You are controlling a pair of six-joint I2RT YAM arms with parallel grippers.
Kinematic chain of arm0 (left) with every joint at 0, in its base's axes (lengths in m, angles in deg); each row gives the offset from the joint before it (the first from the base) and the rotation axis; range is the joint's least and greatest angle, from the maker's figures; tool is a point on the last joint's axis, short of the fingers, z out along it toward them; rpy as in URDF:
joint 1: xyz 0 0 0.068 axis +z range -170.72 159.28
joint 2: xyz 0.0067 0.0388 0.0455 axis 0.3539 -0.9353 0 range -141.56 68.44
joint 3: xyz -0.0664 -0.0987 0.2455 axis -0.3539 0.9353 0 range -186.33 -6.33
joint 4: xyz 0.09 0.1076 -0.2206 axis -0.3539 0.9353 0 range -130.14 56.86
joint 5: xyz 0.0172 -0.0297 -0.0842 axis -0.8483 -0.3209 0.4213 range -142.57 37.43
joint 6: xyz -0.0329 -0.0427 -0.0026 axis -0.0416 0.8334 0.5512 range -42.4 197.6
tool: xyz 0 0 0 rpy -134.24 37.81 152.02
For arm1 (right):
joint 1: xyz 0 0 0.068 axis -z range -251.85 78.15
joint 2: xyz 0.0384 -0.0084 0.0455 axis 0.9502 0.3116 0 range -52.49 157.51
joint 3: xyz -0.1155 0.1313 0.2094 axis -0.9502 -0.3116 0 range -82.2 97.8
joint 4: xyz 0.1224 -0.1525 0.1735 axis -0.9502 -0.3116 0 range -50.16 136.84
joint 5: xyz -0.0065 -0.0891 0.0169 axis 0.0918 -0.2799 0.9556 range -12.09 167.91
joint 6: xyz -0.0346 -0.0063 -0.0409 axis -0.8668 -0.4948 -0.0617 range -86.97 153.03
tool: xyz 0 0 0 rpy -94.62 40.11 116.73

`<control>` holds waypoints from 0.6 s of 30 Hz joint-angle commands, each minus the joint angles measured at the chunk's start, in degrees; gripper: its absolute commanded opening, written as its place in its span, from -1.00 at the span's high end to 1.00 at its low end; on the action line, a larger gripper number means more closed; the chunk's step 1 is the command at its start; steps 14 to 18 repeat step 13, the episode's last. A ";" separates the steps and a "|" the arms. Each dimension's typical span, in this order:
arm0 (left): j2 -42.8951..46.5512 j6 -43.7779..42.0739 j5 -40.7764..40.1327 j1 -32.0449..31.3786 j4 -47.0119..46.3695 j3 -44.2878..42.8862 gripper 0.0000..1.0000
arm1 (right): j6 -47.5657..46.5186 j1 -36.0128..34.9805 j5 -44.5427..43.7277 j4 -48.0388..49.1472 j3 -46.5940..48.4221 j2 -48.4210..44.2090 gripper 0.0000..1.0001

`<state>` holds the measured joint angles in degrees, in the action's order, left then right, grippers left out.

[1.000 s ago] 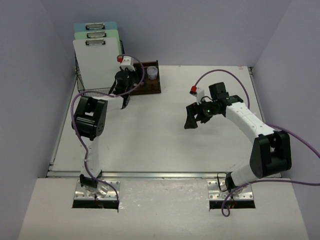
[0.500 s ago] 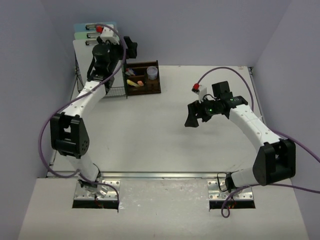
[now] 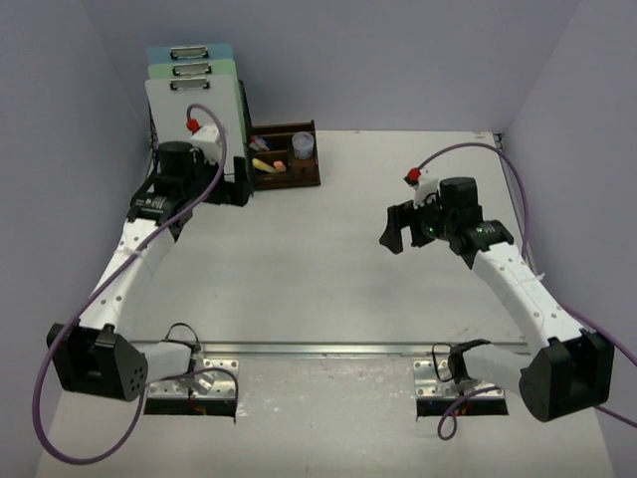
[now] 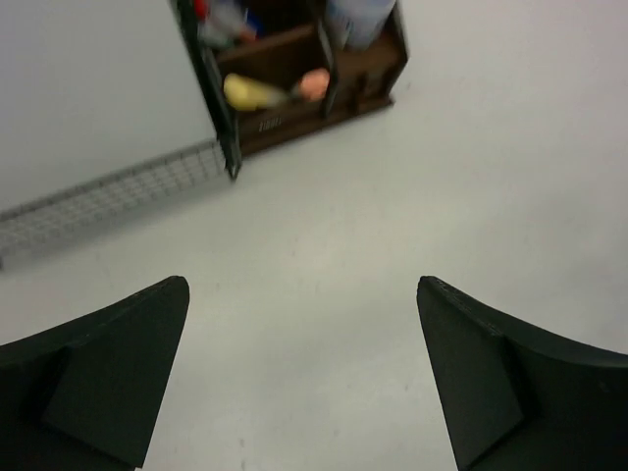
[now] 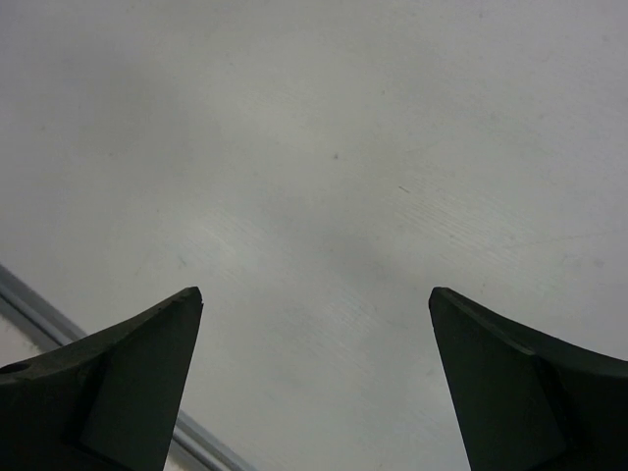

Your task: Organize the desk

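The desk [image 3: 299,269] is a broad, flat, matte white tabletop, faintly scuffed, filling the space between the pale lavender walls. A thin metal rail [image 3: 318,349] runs along its near edge.

My left gripper [image 4: 302,287] hangs over the far left part of the tabletop. Its dark, wedge-shaped fingers [image 4: 108,363] are spread wide, with bare white surface between them. My right gripper [image 5: 314,294] is over the right half of the tabletop, its fingers equally far apart and holding nothing. Below it I see fine scratches and a few specks.

Against the far edge, toward the far left corner, sits a small dark-brown wooden tray [image 4: 294,126] split into compartments. One compartment holds a smooth yellow piece [image 4: 250,93] with a rounded pink piece [image 4: 312,85] touching its end. Another holds a pale translucent cup [image 3: 303,146]. Further small things lie behind them, too blurred to name.

Just beside the tray, in the far left corner, a black wire-mesh rack [image 4: 108,196] holds three clipboards [image 3: 194,115] upright: white, pale green and pale blue, each with a metal clip.
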<state>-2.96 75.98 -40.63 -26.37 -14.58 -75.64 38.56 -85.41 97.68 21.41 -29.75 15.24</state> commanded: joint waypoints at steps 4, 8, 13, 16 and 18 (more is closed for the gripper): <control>16.06 -3.20 -4.30 0.20 0.59 15.50 -1.00 | -1.47 0.38 -7.38 7.60 -11.66 -12.13 -0.97; 21.63 -2.81 -6.02 0.20 0.75 20.22 -1.00 | -3.41 0.47 -9.82 6.77 -14.27 -15.07 -0.97; 23.92 -2.25 -5.26 0.20 0.67 20.73 -1.00 | -4.25 0.40 -10.47 5.22 -12.08 -14.65 -0.97; 23.92 -2.25 -5.26 0.20 0.67 20.73 -1.00 | -4.25 0.40 -10.47 5.22 -12.08 -14.65 -0.97; 23.92 -2.25 -5.26 0.20 0.67 20.73 -1.00 | -4.25 0.40 -10.47 5.22 -12.08 -14.65 -0.97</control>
